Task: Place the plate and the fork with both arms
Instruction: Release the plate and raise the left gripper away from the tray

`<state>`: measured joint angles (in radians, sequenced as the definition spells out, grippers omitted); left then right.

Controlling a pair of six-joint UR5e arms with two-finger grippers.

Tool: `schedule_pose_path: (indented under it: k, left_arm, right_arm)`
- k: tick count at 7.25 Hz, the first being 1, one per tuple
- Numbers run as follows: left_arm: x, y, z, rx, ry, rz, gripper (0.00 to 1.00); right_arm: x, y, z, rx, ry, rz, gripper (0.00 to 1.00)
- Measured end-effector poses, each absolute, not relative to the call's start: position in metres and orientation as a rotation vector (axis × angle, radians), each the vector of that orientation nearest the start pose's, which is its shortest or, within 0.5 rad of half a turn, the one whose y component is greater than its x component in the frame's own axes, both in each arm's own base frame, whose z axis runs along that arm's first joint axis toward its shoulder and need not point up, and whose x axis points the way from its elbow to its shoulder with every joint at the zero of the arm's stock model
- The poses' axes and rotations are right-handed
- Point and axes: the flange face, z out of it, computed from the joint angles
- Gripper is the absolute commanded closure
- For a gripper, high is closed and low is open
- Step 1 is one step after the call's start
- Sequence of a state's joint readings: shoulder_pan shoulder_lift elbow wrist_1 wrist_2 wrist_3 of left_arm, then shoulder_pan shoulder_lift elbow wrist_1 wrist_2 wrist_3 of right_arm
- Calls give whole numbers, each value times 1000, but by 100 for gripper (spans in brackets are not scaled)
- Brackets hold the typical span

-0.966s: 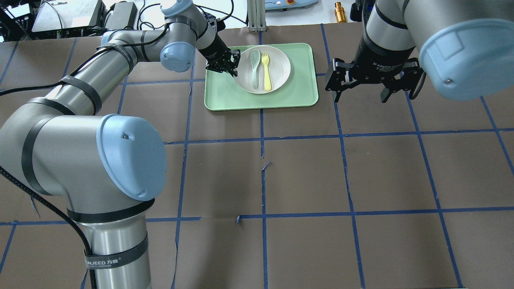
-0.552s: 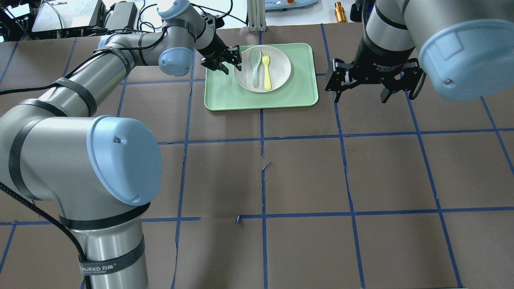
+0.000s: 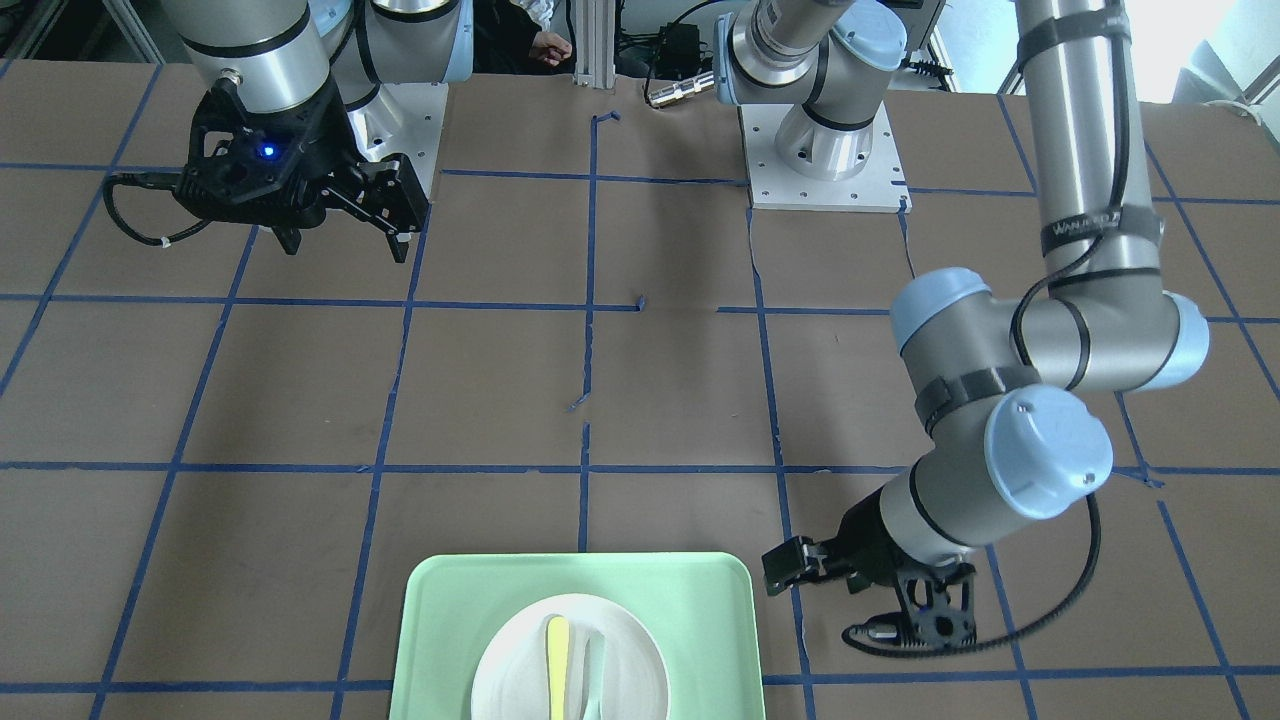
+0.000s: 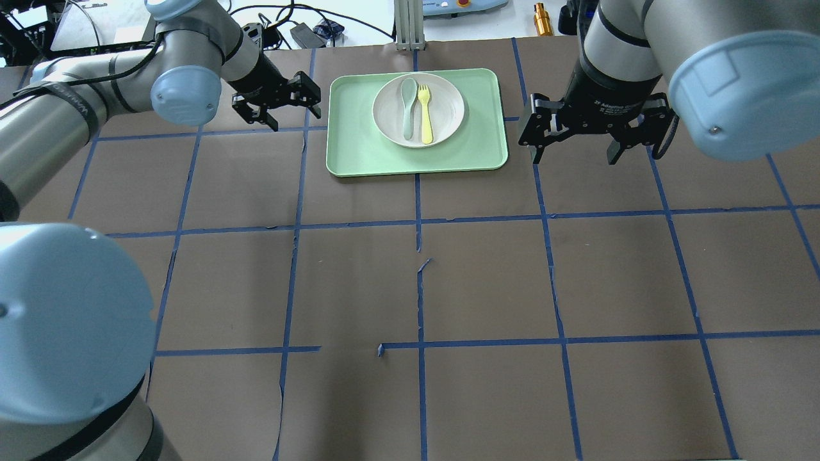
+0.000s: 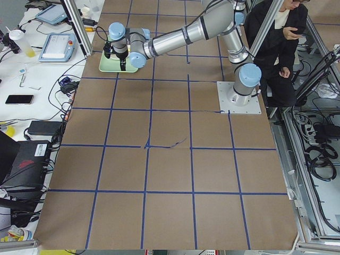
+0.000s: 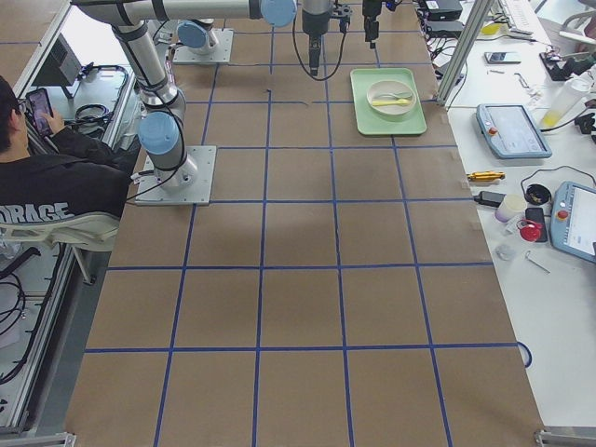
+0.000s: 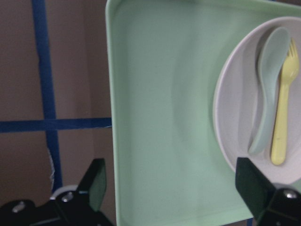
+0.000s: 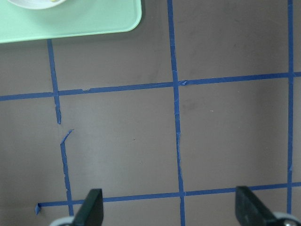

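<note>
The white plate (image 4: 442,121) sits on the light-green tray (image 4: 359,150) at the table's far middle. The yellow fork (image 4: 424,115) lies in the plate beside a grey-green spoon (image 4: 407,107). My left gripper (image 4: 293,115) is open and empty over the brown table just left of the tray. In the left wrist view the gripper (image 7: 173,188) shows its jaws wide apart, with the tray (image 7: 160,117), plate (image 7: 225,122) and fork (image 7: 282,117) ahead. My right gripper (image 4: 573,153) is open and empty, hovering right of the tray, and also shows in the front view (image 3: 345,243).
The table is brown with a blue tape grid. Cables, boxes and a brass cylinder (image 4: 542,19) lie beyond the far edge. A metal post (image 4: 409,25) stands behind the tray. A person (image 6: 56,177) sits by the robot's base.
My left gripper has drawn back leftwards from the plate's left rim, off the tray, to above the bare table. Plate, fork and spoon stay put. The right arm has not moved.
</note>
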<state>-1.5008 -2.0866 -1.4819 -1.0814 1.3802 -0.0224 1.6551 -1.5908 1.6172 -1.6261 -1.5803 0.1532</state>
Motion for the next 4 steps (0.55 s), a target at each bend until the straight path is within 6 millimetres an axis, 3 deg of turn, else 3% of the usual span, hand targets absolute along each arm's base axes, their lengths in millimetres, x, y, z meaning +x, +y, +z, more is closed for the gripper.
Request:
schedule_pose_path:
  k: [2, 4]
  left_arm:
    - [-94, -603, 328, -132, 3151, -64, 0]
    - [-113, -538, 410, -87, 3120, -12, 0]
  right_arm:
    - [173, -472, 479, 109, 3146, -44, 0]
    - [173, -472, 479, 109, 3146, -43, 0]
